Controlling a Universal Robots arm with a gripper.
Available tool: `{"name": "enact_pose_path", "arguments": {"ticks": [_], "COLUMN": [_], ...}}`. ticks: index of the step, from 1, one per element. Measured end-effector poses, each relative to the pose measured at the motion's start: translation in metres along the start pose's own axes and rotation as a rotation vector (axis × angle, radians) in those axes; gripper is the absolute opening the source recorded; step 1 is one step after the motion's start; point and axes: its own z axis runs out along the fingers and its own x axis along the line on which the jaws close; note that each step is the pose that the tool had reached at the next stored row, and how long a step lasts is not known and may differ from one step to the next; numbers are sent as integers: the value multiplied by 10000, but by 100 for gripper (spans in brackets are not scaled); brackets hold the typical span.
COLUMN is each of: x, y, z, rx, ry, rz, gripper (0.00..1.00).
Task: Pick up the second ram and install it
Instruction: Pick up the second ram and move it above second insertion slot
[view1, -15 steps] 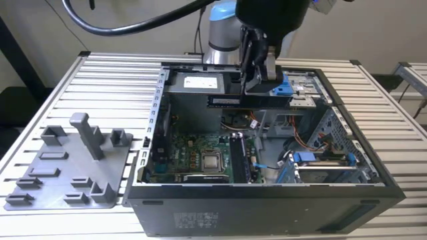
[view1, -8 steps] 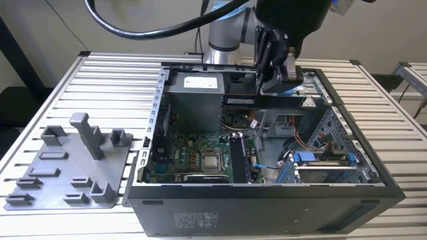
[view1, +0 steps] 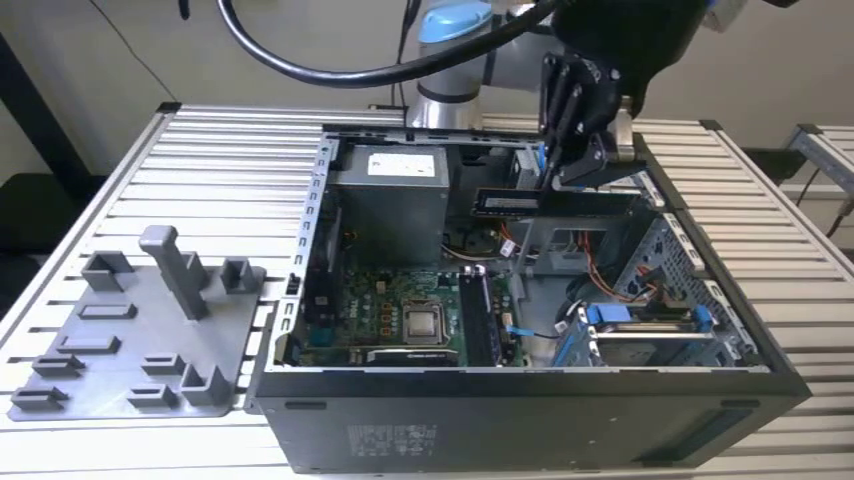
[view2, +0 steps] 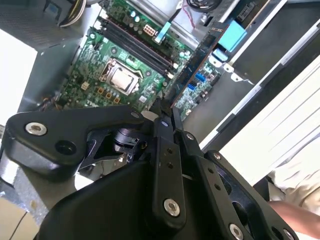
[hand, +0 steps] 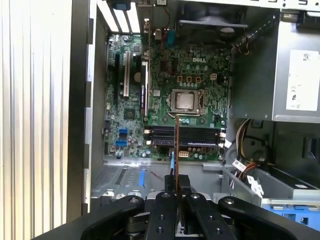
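My gripper (view1: 571, 180) hangs over the back part of the open computer case (view1: 534, 400), shut on the second ram (view1: 514, 203). The stick is a long dark board with a pale label, held level above the case's inside. In the second wrist view the second ram (view2: 196, 62) reaches out from the gripper (view2: 165, 114) over the motherboard (view2: 120, 70). In the first wrist view the second ram (hand: 177, 145) shows edge-on as a thin line ahead of the gripper (hand: 177, 182), crossing the long black memory slots (hand: 200, 135) below it.
A grey fixture tray (view1: 134, 330) with upright posts lies at the exterior view's left of the case. Inside the case are the processor (view1: 424, 323), a power supply (view1: 387, 190), loose cables and a drive cage (view1: 641, 325) with blue tabs. A person's arm (view2: 295, 205) is near the table edge.
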Motion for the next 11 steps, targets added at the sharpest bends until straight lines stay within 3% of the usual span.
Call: {"name": "enact_pose_path", "arguments": {"ticks": [4, 11], "x": [1, -8], "y": [-71, -43], "z": [-1, 0], "rx": [0, 5], "ry": [0, -1], "rz": [-1, -2], "gripper": [14, 14]}}
